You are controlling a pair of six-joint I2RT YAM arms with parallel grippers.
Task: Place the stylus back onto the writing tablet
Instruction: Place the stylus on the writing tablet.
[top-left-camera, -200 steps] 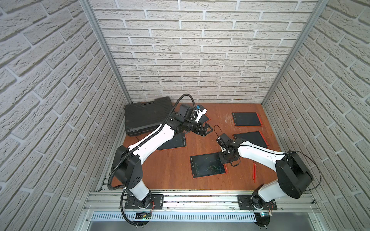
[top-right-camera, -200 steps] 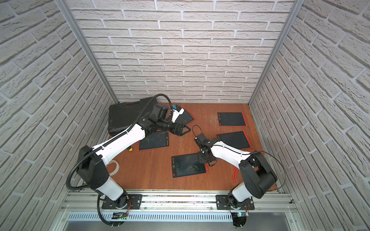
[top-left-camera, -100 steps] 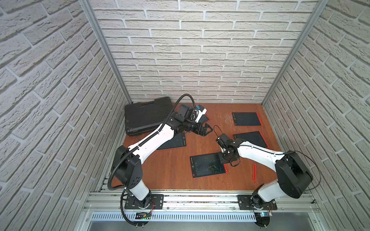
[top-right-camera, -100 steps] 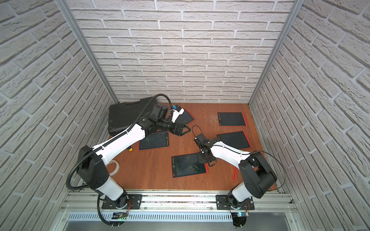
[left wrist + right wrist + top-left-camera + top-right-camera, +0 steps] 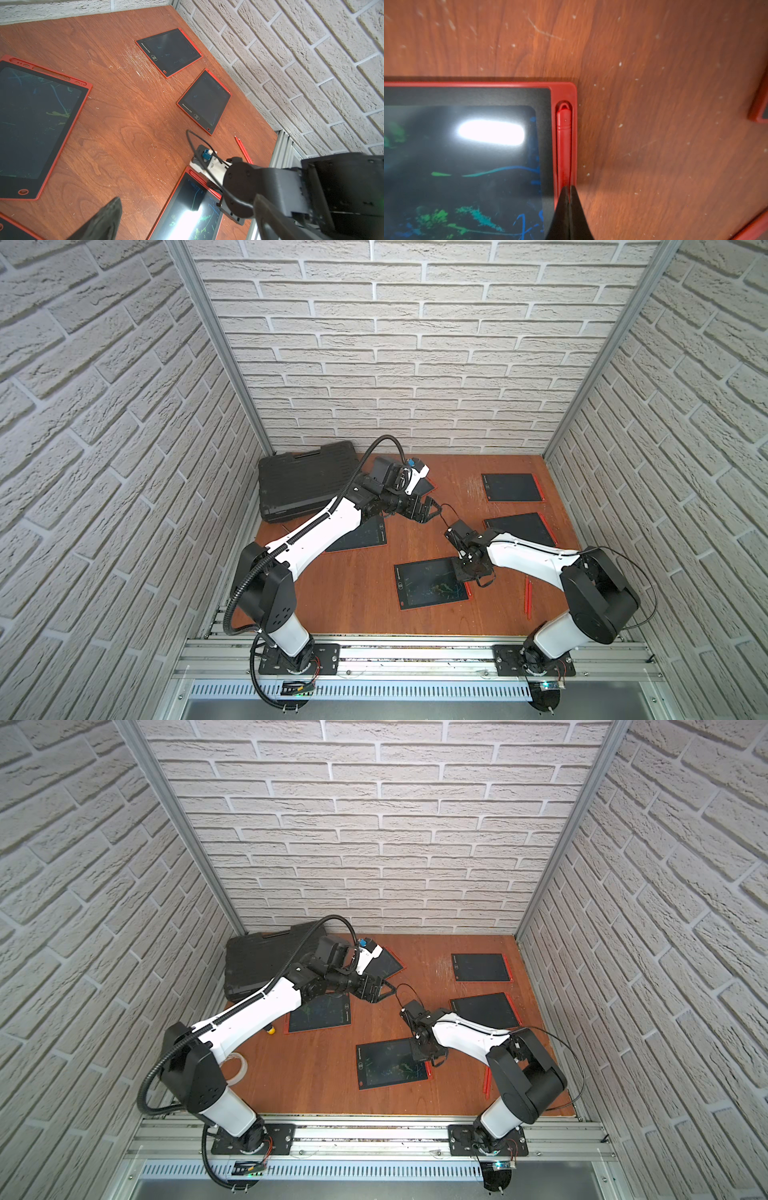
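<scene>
The writing tablet (image 5: 428, 583) (image 5: 386, 1063) (image 5: 467, 155) lies flat near the table's front middle. It has a red frame and a dark screen with green and blue scribbles. The red stylus (image 5: 564, 145) lies in the groove along the tablet's right edge. My right gripper (image 5: 569, 191) (image 5: 471, 572) is shut, its two black tips pressed together on top of the stylus and gripping nothing. My left gripper (image 5: 428, 510) (image 5: 187, 224) hangs open above the table further back, with nothing between its fingers.
Several other red-framed tablets (image 5: 512, 487) (image 5: 521, 529) (image 5: 357, 535) lie around the table. A black case (image 5: 305, 481) fills the back left corner. Two loose red styluses (image 5: 528, 597) lie by the right arm. A tape roll (image 5: 239, 1067) sits at the left edge.
The right gripper's jaws have closed the last little bit over the stylus. The right arm has shifted slightly left; the left arm has not visibly moved.
</scene>
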